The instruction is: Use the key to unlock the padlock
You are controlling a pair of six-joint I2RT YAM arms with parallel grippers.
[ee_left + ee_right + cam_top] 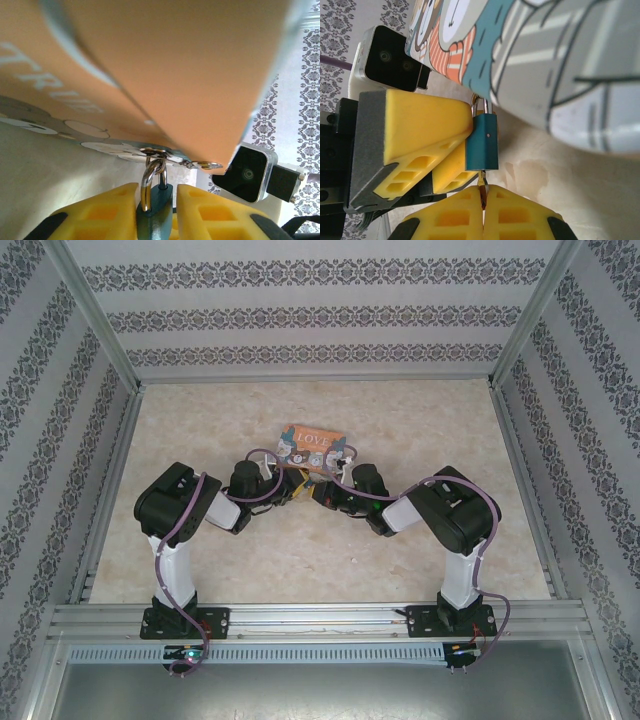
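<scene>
r gripper (483, 201) pinches key (482, 188), bottom centre; key upright, tip at padlock (482, 142) underside straight above. l gripper (157, 192) clamps padlock.

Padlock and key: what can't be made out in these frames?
- Right wrist: the key is a sliver. The right pincer, shut on it, hides the rest, so its depth in the padlock is unclear.
- Left wrist: the bottom edge cuts off the padlock's lower body, held in the left pincer. The box is blurred.
- Top external: padlock and key are too small, hidden between both pincers.
</scene>
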